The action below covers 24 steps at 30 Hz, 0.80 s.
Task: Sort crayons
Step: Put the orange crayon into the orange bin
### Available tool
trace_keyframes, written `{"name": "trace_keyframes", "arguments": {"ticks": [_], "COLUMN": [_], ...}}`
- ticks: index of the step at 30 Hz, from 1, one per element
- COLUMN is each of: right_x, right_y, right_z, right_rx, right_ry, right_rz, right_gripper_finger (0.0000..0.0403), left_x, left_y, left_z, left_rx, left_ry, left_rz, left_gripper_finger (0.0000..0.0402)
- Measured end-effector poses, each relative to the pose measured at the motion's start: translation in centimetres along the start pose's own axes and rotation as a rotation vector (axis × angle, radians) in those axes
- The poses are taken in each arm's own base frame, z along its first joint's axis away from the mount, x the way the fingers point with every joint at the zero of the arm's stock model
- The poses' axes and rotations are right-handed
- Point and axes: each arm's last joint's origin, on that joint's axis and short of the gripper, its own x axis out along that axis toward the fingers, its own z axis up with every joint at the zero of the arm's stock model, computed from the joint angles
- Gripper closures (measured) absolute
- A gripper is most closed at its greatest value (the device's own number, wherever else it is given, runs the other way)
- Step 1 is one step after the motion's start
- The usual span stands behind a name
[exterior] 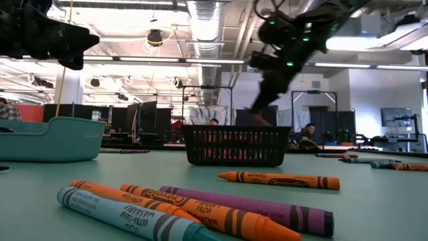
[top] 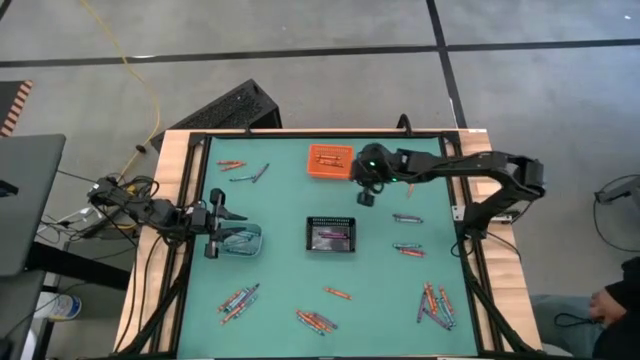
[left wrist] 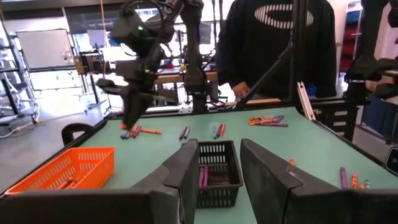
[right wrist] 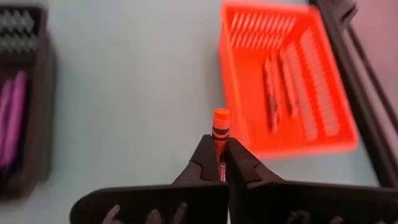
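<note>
Right wrist view: right gripper (right wrist: 219, 163) clamped on one orange crayon (right wrist: 220, 134), tip sticking out past the fingertips; held off the table, orange bin (right wrist: 287, 87) just ahead and to one side of it; black bin (right wrist: 22, 93) off to the other side, purple crayons (right wrist: 13, 118) inside.

Step in hand, as I judge it: carry the orange one over the orange bin and drop; do it well by centring the crayon above the bin floor, not the rim; line it up lengthwise with the sticks already lying there; go low before letting go so it doesn't bounce out; grip is near one end, so watch for swing.

High view: right gripper (top: 366, 188) sits just beside the orange bin's (top: 331, 162) near edge, black bin (top: 332, 235) further toward the table middle; left gripper (top: 216, 232) waits far across, fingers apart, nothing between them, over the clear bin (top: 240, 240).

Counts: three bins; orange bin holds about three sticks; black bin two or three purple; loose crayons (top: 433, 304) in roughly seven clusters around the table, exact number too small to tell; low view shows four lying close (exterior: 200, 211) plus one orange alone (exterior: 277, 179).
</note>
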Motion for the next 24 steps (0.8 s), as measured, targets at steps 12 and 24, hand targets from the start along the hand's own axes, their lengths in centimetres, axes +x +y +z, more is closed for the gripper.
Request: {"name": "trace_keyframes", "arguments": {"ticks": [12, 24], "right_x": [6.2, 9.0], "right_y": [-1.6, -4.6], "right_z": [5.8, 6.8], "right_rx": [-0.079, -0.072], "right_ry": [0.048, 0.207], "right_rz": [-0.077, -0.115], "right_gripper_finger": [0.0402, 0.0385], "left_x": [0.0, 0.0], "left_y": [-0.1, -0.1], "left_z": [0.0, 0.0], "left_rx": [0.016, 0.040], "left_ry": [-0.004, -0.008], "left_rz": [-0.024, -0.049], "left_gripper_finger": [0.0295, 0.0295]}}
